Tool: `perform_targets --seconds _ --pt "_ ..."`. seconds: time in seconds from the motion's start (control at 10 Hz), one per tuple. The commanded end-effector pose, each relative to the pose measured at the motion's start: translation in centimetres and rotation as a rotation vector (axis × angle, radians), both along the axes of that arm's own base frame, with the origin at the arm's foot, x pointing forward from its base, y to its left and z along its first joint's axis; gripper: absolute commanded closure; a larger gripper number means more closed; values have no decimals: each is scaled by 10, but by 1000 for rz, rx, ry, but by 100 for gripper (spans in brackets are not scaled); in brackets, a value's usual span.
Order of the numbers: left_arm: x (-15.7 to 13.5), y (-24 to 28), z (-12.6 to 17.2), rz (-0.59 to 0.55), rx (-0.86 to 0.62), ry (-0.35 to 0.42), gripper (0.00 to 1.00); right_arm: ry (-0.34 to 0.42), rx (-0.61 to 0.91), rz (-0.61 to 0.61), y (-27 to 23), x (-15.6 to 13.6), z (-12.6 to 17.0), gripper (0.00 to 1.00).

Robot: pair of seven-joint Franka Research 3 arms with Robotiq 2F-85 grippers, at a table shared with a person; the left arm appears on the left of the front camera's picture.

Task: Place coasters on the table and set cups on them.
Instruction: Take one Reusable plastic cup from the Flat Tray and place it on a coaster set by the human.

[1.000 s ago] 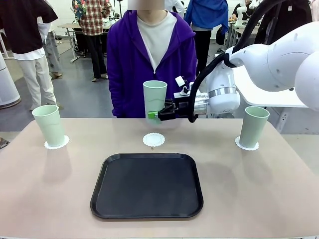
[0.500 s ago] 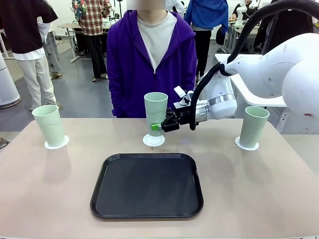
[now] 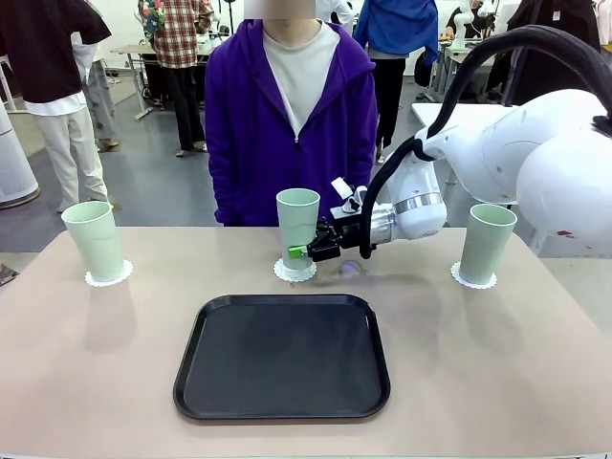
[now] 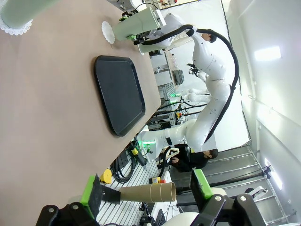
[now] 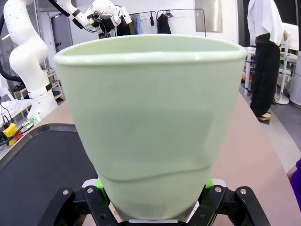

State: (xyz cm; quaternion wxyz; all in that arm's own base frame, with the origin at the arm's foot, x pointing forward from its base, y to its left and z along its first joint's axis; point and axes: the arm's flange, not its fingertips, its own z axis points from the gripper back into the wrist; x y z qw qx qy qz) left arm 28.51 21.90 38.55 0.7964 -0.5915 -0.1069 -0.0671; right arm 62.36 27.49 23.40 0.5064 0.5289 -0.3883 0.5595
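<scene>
Bright, even indoor light, soft shadows, wide-angle bending in both wrist views

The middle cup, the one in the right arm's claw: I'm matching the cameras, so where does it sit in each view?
Front view: the middle cup is centre, held a little above its coaster, just beyond the black tray.
Left wrist view: top centre, lying sideways.
Right wrist view: up close, centre, between the claw's pads.
Shared landmark: the black tray.
</scene>
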Motion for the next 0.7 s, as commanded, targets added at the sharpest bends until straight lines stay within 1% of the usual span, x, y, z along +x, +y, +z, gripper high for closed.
perform_targets --seconds 0.0,0.6 --pt "-1 1 2 3 -11 -18 0 0 0 6 7 13 -3 19" --pt "-1 1 2 3 -11 -18 0 12 11 15 8 18 -20 19"
